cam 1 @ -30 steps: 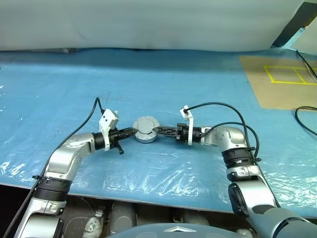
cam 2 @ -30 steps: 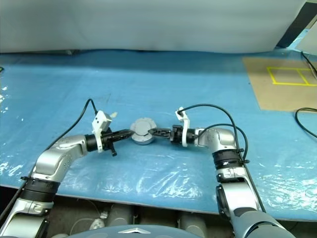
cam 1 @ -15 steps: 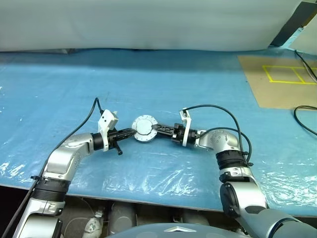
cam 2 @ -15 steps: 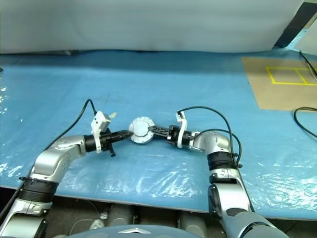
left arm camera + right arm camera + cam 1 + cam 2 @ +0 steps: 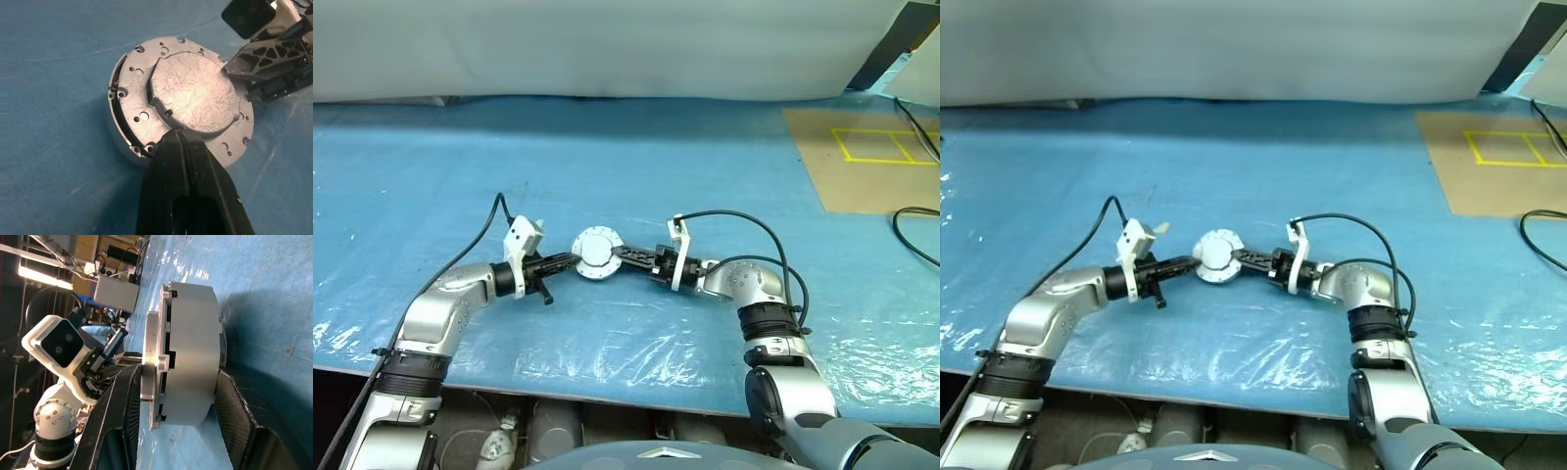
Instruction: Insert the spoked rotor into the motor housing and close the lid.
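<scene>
The motor housing (image 5: 597, 257) is a short round silver can at the middle of the blue sheet, tipped so its top faces up toward me. The lid (image 5: 190, 98) sits on it, plain scratched grey face outward. My right gripper (image 5: 617, 253) reaches in from the right and is shut on the housing. One finger (image 5: 122, 421) presses the lid's face and the other presses the housing's bottom (image 5: 195, 347). My left gripper (image 5: 572, 260) is shut, and its tips (image 5: 178, 134) touch the lid's edge from the left. The spoked rotor is hidden.
A blue plastic sheet (image 5: 656, 147) covers the table. A brown board with yellow tape squares (image 5: 871, 157) lies at the far right, with a black cable (image 5: 915, 230) near it. The table's front edge (image 5: 607, 397) runs close below both arms.
The right gripper has shut on the housing and tipped it up, so the lid now faces me. The right elbow has swung inward. The left gripper has stayed shut at the lid's left edge.
</scene>
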